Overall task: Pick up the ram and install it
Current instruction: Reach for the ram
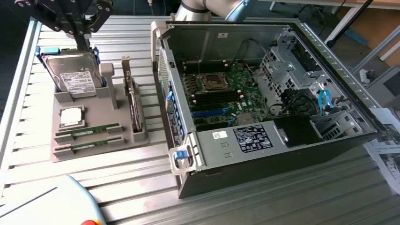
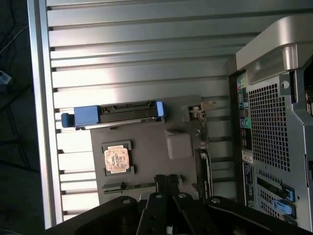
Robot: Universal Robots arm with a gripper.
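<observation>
Two ram sticks, thin green boards, lie edge-up in slots at the front of a grey holder tray (image 1: 93, 152): one ram stick (image 1: 87, 131) and a second (image 1: 87, 143) just in front of it. My gripper (image 1: 84, 40) hangs above the tray's far end, over the upright silver hard drive (image 1: 75, 75), well apart from the ram. Its fingers are shut with nothing between them. In the wrist view the shut gripper (image 2: 168, 180) looks down on the tray (image 2: 146, 147); a thin ram stick (image 2: 128, 185) shows beside the fingers, part of it hidden.
The open computer case (image 1: 250, 154) lies at the exterior view's right, its motherboard (image 1: 218, 89) and memory slots (image 1: 212, 99) exposed. On the tray also sit a square processor chip (image 1: 70, 116) and an upright expansion card (image 1: 133, 105). Papers (image 1: 387, 159) lie at far right.
</observation>
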